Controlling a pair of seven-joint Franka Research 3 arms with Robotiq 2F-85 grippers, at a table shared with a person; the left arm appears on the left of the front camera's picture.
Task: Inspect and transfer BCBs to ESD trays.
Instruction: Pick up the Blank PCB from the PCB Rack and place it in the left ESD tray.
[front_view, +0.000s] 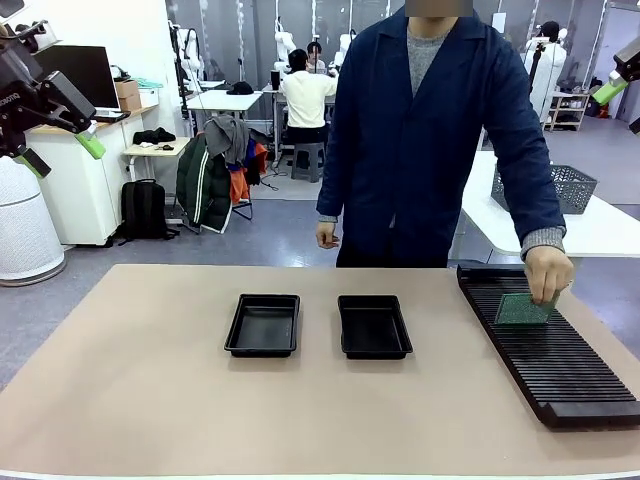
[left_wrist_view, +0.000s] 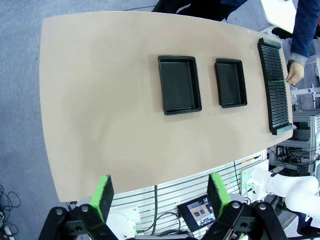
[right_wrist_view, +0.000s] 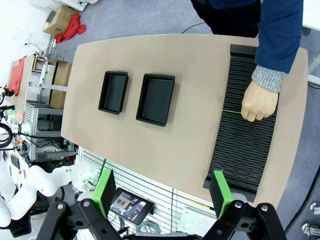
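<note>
Two empty black ESD trays (front_view: 263, 324) (front_view: 374, 326) lie side by side mid-table. At the right, a person's hand (front_view: 549, 272) holds one green BCB (front_view: 524, 310) upright in a long black slotted rack (front_view: 560, 365). My left gripper (front_view: 62, 155) hangs open high at the far left, and my right gripper (front_view: 624, 108) is open high at the far right. Both are well away from the table. From above, the left wrist view shows the trays (left_wrist_view: 179, 84) (left_wrist_view: 231, 82) beyond its open gripper (left_wrist_view: 161, 196). In the right wrist view the board (right_wrist_view: 231, 111) is a thin green line beside the hand, above the open gripper (right_wrist_view: 162, 191).
The tan tabletop (front_view: 150, 380) has free room left of and in front of the trays. A grey mesh basket (front_view: 560, 187) sits on a white table behind the person. Desks, chairs and other people are farther back.
</note>
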